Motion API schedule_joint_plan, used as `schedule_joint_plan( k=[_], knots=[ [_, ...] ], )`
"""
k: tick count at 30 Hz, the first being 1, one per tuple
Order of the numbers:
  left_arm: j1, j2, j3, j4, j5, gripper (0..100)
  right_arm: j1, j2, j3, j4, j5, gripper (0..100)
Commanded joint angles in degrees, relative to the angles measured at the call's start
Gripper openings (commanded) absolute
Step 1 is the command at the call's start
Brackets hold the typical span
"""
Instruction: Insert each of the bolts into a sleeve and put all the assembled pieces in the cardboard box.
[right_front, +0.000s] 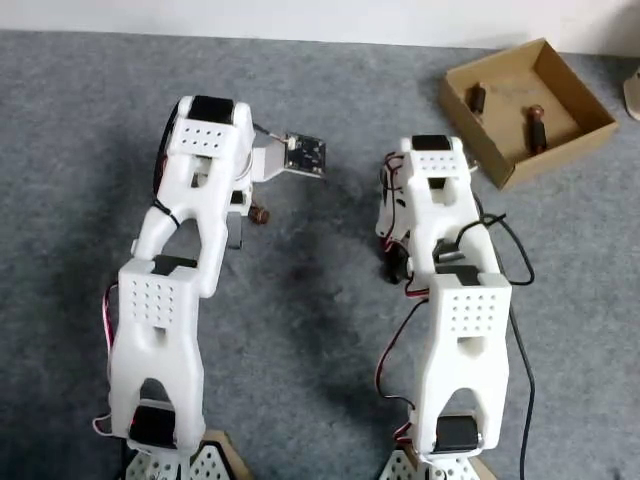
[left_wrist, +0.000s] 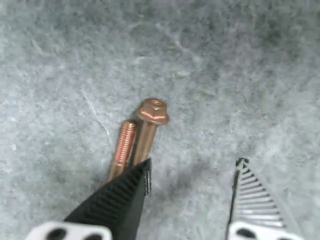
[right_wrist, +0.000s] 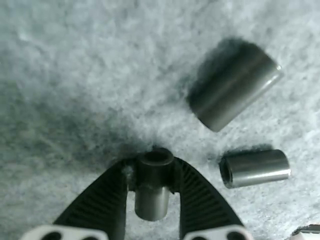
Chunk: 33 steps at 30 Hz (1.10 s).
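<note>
Two copper bolts lie side by side on the grey carpet: one shows its flanged head (left_wrist: 153, 111), the other its threaded end (left_wrist: 124, 145). My left gripper (left_wrist: 195, 165) hangs open just over them, its black finger (left_wrist: 120, 200) covering their lower parts. In the high view the bolts (right_front: 259, 213) peek out beside the left arm. My right gripper (right_wrist: 153, 167) is shut on a dark metal sleeve (right_wrist: 152, 187) held upright, bore facing up. Two more sleeves, a near one (right_wrist: 232, 92) and a smaller-looking one (right_wrist: 255, 168), lie on the carpet beyond it.
The cardboard box (right_front: 508, 105) stands at the back right, holding two assembled pieces, one (right_front: 478, 97) at its left and one (right_front: 537, 128) at its right. A pale object (right_front: 632, 90) sits at the right edge. Open carpet lies between the arms.
</note>
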Motion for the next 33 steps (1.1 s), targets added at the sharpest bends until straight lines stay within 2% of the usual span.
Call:
schedule_joint_plan(
  k=[1, 14, 20, 29, 33],
  knots=[
    [0.66, 1.89, -2.77, -1.58, -17.23, 26, -0.48, -0.75, -0.75, -1.71, 0.62, 0.5],
    [0.31, 11.65, -12.09, -1.05, -16.97, 26, -0.48, -0.75, -0.75, -1.71, 0.62, 0.5],
    [0.48, 11.65, -19.47, 4.92, -16.97, 26, -0.48, -0.75, -0.75, -1.71, 0.62, 0.5],
    [0.66, 11.91, -21.05, 4.84, -17.14, 26, -0.48, -0.75, -0.4, -3.3, 0.62, 0.5],
    [0.48, 12.88, -20.44, -0.18, -17.23, 26, -0.48, -0.75, -0.4, -3.3, 0.62, 0.5]
  ],
)
